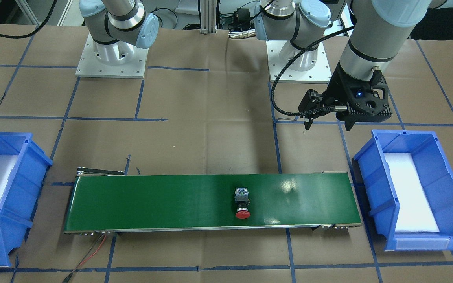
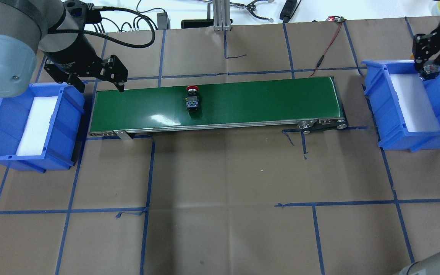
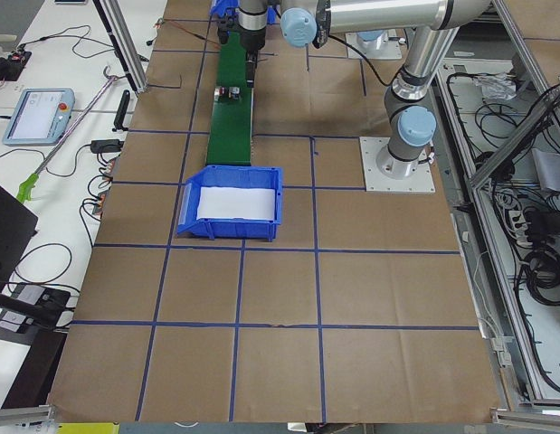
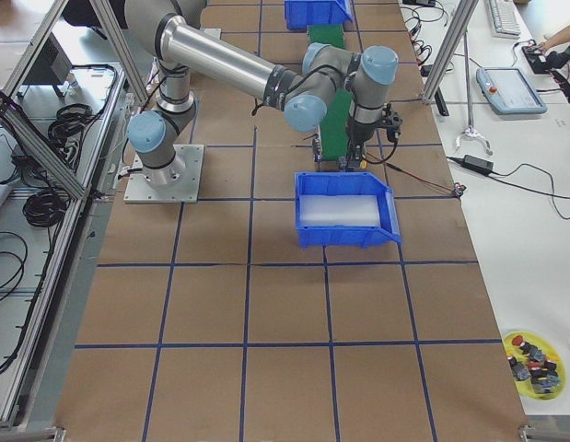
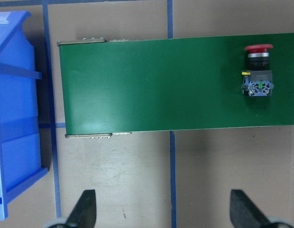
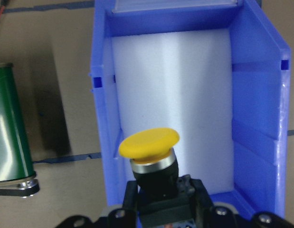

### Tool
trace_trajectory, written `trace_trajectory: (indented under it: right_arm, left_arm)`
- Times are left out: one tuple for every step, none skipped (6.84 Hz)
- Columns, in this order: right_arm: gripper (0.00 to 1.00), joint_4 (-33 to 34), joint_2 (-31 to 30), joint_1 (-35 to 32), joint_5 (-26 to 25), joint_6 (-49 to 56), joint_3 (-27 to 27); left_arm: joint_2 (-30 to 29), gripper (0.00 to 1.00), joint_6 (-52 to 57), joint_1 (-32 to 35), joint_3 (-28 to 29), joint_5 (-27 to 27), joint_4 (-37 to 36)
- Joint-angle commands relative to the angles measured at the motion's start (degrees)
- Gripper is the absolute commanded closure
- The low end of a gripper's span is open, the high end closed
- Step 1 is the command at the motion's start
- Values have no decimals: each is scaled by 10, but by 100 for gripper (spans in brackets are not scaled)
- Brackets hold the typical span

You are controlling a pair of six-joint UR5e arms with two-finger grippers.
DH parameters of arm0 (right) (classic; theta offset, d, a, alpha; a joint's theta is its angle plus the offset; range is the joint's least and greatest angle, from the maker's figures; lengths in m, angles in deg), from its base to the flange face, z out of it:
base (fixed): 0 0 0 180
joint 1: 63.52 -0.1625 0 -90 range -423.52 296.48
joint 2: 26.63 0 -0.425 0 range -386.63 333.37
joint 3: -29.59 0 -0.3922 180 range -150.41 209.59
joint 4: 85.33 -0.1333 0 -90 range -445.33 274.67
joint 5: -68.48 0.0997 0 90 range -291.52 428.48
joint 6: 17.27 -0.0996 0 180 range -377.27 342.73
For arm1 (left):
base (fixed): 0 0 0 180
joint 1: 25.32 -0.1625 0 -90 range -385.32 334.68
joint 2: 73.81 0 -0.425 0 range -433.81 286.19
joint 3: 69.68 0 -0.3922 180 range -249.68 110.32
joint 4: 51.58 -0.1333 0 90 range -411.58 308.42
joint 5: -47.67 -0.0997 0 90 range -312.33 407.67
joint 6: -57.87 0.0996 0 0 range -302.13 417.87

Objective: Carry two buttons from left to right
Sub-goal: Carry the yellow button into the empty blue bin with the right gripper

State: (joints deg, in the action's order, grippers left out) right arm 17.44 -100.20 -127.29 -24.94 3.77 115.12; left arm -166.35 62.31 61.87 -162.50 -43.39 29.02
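Bins (image 1: 444, 184) two, red button (image 1: 242, 202), yellow button (image 6: 149, 142)

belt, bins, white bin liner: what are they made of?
Belt: glossy green, likely PVC or rubber; light glare reflects off it.
Bins: moulded blue plastic, going by the ribbed, slightly shiny walls.
Liner: matte white sheet, probably foam; cannot be sure.

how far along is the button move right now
Done: neither button is in the left bin, which shows only white foam. In hand: the right gripper holds the yellow button over the right bin, not yet released. Left: the red button lies midway on the green belt and must reach that bin. The left gripper is open, empty.
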Motion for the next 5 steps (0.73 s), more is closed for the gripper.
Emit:
trace_trajectory:
  right_arm:
    - [95, 139, -20, 36, 4, 66, 120]
    - [95, 162, -13, 45, 5, 67, 145]
    - [95, 168, -4, 57, 7, 67, 158]
    - [95, 178, 15, 58, 7, 67, 164]
    - [95, 188, 34, 59, 8, 67, 165]
  left_arm:
    - [-4, 0, 0, 0, 0, 1, 0]
    - [-4, 0, 0, 0, 0, 1, 0]
    - [-4, 0, 0, 0, 0, 1, 0]
    - [-3, 0, 0, 0, 0, 1, 0]
    - [-2, 0, 0, 0, 0, 1, 0]
